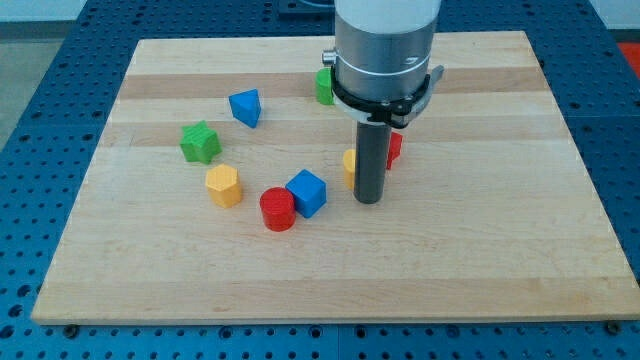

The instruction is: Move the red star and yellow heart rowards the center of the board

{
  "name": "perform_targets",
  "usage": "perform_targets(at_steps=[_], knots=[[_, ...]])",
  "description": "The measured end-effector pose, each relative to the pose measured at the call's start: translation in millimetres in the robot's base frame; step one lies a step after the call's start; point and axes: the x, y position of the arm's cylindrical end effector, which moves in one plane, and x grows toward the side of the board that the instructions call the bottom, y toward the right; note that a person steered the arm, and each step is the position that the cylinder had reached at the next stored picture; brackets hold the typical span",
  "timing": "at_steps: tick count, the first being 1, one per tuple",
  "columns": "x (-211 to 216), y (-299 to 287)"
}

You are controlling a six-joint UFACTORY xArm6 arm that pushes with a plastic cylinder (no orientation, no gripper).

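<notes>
My tip [370, 200] rests on the wooden board [480, 250], a little right of the board's middle. The rod hides most of two blocks behind it. A yellow block [349, 164], shape not clear, peeks out at the rod's left side. A red block [394, 149], shape not clear, peeks out at the rod's right side. Both seem to touch the rod or lie just behind it.
A green block [324, 86] is half hidden by the arm at the top. A blue block [245, 107], a green star [200, 142], a yellow hexagon [223, 185], a red cylinder [278, 209] and a blue cube [307, 192] curve across the left half.
</notes>
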Motion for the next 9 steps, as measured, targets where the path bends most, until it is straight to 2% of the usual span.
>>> perform_targets(at_steps=[1, 2, 3, 5, 7, 9], knots=[[0.2, 20.1], [-10.4, 72.7], [-52.4, 114.9], [-155.0, 118.8], [-255.8, 86.3], [-266.4, -20.7]])
